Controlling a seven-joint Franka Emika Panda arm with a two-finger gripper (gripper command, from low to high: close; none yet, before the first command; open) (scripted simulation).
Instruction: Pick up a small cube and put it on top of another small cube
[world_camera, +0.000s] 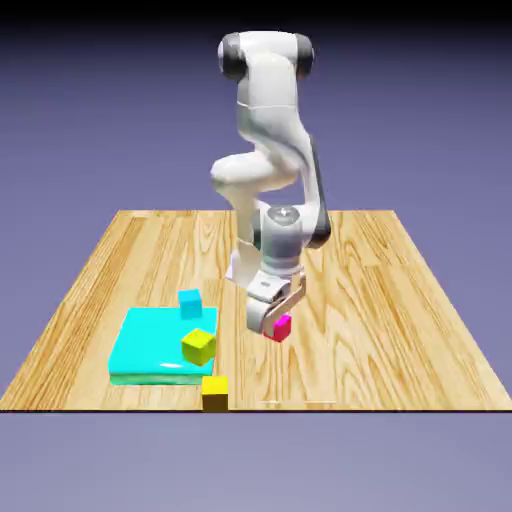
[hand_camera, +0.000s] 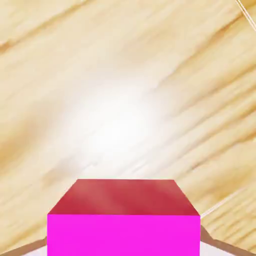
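Note:
My gripper (world_camera: 272, 320) is low over the wooden table (world_camera: 400, 300), shut on a small magenta cube (world_camera: 282, 327) near the middle front. In the hand view the magenta cube (hand_camera: 124, 220) fills the bottom between my fingers, its darker top face toward the camera, and only thin grey slivers of the fingertips (hand_camera: 214, 246) show beside it. A yellow cube (world_camera: 199, 346) rests on a flat cyan slab (world_camera: 150, 350) to the exterior view's left. A small cyan cube (world_camera: 190, 302) sits at the slab's far edge. Another yellow cube (world_camera: 215, 391) lies at the table's front edge.
The cyan slab is a low raised platform left of my gripper in the exterior view. Bare wood with a bright glare patch (hand_camera: 120, 125) lies beyond the held cube in the hand view.

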